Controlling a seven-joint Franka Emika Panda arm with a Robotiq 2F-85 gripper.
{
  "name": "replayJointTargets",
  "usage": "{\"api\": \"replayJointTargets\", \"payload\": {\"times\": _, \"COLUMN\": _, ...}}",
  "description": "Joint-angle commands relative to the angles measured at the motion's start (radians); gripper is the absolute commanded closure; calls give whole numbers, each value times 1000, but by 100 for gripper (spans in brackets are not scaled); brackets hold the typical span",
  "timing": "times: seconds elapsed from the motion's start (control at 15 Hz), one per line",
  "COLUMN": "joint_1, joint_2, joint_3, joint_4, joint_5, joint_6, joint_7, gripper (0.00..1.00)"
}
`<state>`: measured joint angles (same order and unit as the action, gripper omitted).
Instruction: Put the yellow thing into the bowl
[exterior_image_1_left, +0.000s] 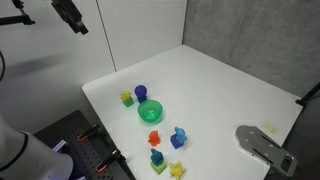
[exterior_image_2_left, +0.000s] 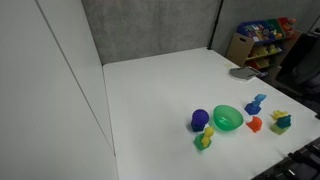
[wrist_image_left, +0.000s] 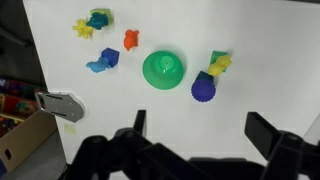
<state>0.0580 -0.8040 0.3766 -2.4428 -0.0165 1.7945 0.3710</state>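
Observation:
The yellow thing (wrist_image_left: 221, 66) is a tiny knobbly figure on top of a small green cube (wrist_image_left: 216, 56) on the white table. It sits right of the green bowl (wrist_image_left: 162, 68) in the wrist view. It shows in both exterior views (exterior_image_1_left: 127, 98) (exterior_image_2_left: 205, 139), close to the bowl (exterior_image_1_left: 150, 110) (exterior_image_2_left: 228, 118). The bowl stands upright and looks empty. My gripper (wrist_image_left: 200, 130) is open and empty, high above the table and well clear of all pieces. In an exterior view it hangs at the top left (exterior_image_1_left: 71, 16).
A dark purple ball-like piece (wrist_image_left: 205, 89) stands next to the yellow figure. A red piece (wrist_image_left: 130, 39), a blue piece (wrist_image_left: 103, 61), a yellow star (wrist_image_left: 83, 29) and a teal-green piece (wrist_image_left: 99, 18) lie beyond the bowl. A grey flat object (wrist_image_left: 60, 104) lies near the table edge.

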Motion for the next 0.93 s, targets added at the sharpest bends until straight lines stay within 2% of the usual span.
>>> {"api": "replayJointTargets", "payload": {"times": 0.0, "joint_1": 19, "joint_2": 7, "joint_3": -13, "joint_4": 3, "joint_5": -12, "joint_6": -3, "joint_7": 12, "gripper": 0}}
{"api": "replayJointTargets", "payload": {"times": 0.47, "joint_1": 21, "joint_2": 22, "joint_3": -21, "joint_4": 0, "joint_5": -5, "joint_6": 22, "joint_7": 5, "gripper": 0}}
{"api": "replayJointTargets", "payload": {"times": 0.87, "joint_1": 18, "joint_2": 128, "joint_3": -73, "joint_4": -38, "joint_5": 26, "joint_6": 189, "joint_7": -13, "gripper": 0}}
